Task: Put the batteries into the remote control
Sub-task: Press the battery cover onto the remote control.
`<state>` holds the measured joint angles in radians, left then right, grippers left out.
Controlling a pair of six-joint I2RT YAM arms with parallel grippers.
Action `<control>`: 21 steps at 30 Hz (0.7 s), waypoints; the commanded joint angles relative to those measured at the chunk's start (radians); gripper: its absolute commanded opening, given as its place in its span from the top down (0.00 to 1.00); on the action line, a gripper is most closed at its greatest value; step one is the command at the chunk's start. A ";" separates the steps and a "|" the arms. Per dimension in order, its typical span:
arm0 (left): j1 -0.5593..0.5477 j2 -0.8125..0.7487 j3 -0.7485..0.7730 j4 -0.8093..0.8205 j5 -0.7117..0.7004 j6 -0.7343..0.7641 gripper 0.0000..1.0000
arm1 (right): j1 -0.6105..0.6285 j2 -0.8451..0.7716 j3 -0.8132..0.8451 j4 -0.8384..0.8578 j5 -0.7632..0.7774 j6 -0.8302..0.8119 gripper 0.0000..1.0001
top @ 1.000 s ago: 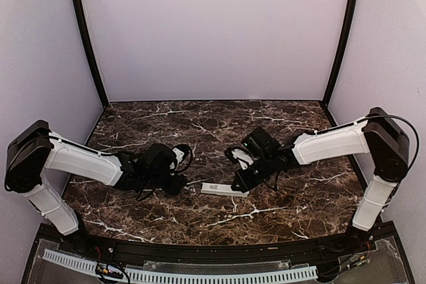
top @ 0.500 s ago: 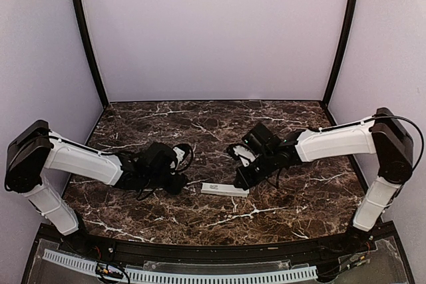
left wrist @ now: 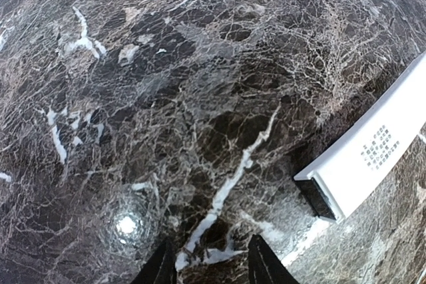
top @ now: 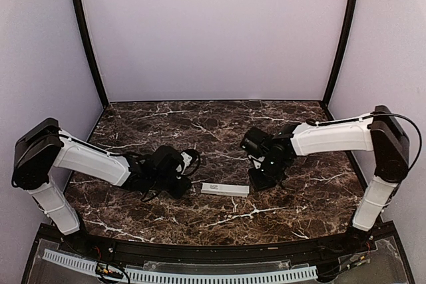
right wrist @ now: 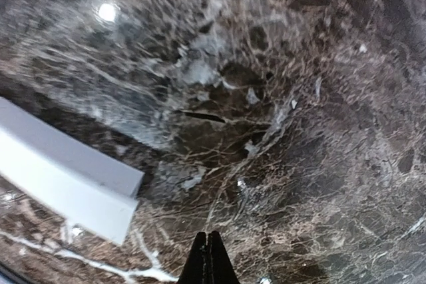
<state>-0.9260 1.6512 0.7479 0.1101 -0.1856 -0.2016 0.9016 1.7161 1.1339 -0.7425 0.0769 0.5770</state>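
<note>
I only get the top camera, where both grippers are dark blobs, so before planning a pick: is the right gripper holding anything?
Observer: No. The right wrist view shows the right gripper shut, fingertips pressed together with nothing between them.
Operator: And the left one?
Observer: The left gripper is open over the bare tabletop, apart from the remote control.
Operator: Which end of the remote faces it?
Observer: The end with a dark face; small print sits on the white face beside it.
</note>
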 commanded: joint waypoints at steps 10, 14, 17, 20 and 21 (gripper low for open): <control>-0.008 0.029 0.035 0.002 0.038 0.008 0.64 | 0.038 0.067 0.095 -0.186 0.146 0.052 1.00; -0.008 0.033 0.036 0.003 0.041 0.007 0.65 | 0.049 -0.003 0.115 -0.072 0.070 -0.029 1.00; -0.008 0.032 0.036 0.001 0.038 0.009 0.64 | 0.051 -0.040 0.124 0.003 0.006 -0.067 1.00; -0.007 0.032 0.036 -0.001 0.037 0.010 0.65 | 0.049 -0.045 0.128 0.038 -0.024 -0.089 1.00; -0.008 0.032 0.036 -0.001 0.036 0.010 0.65 | 0.049 -0.039 0.129 0.043 -0.035 -0.095 1.00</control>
<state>-0.9298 1.6814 0.7727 0.1154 -0.1535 -0.2008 0.9470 1.6859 1.2404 -0.7818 0.1047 0.5327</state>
